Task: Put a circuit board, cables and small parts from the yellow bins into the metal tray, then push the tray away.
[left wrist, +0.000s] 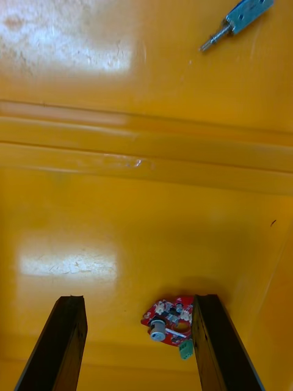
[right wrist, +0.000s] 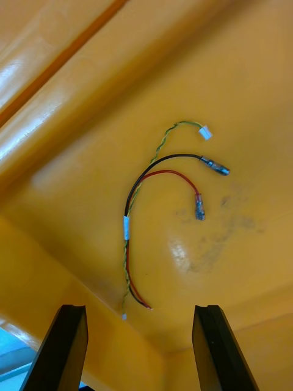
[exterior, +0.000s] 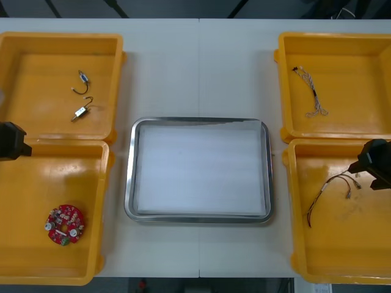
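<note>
Evidently no pick yet: metal tray (exterior: 129,183) bare; released right jaws over the near-right cable (right wrist: 127,211), released left jaws away from the circuit board (left wrist: 166,319); both must descend.

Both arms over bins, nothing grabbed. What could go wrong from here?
Cable lies flat on the bin floor, ends splayed: the open right gripper may catch one strand only. Circuit board sits off-centre, not under the open left gripper: a straight descent may strike it.
</note>
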Robot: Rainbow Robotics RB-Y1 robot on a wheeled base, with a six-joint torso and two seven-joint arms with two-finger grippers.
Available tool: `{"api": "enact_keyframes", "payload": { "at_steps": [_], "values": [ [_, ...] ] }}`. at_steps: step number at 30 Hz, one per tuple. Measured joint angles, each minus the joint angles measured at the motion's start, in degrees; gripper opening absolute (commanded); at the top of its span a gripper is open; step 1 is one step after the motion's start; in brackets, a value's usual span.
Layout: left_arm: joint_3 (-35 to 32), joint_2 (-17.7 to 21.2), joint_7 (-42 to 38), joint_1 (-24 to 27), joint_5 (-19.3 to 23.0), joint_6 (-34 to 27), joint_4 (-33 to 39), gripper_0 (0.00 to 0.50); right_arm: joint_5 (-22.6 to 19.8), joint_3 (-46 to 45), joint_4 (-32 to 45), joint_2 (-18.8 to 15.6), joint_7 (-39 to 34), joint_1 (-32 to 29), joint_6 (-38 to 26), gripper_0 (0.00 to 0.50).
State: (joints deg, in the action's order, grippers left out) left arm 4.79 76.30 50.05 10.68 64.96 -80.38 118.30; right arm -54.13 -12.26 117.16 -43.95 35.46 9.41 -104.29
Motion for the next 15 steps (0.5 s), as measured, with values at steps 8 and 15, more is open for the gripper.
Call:
{"api": "enact_keyframes", "payload": {
  "at_steps": [8,15],
  "values": [
    [0.5,1.6,0.85,-5.14,0.87,7.59,-0.04,0.5,9.12,2.13,0.36,4.02,-4.79,0.11,-0.59,0.5],
    [0.42,4.53,10.63,-12.25,1.14,11.21,0.09,0.5,19.1,9.47,0.34,6.86,-7.7,0.54,-1.34,0.5]
  ]
}}
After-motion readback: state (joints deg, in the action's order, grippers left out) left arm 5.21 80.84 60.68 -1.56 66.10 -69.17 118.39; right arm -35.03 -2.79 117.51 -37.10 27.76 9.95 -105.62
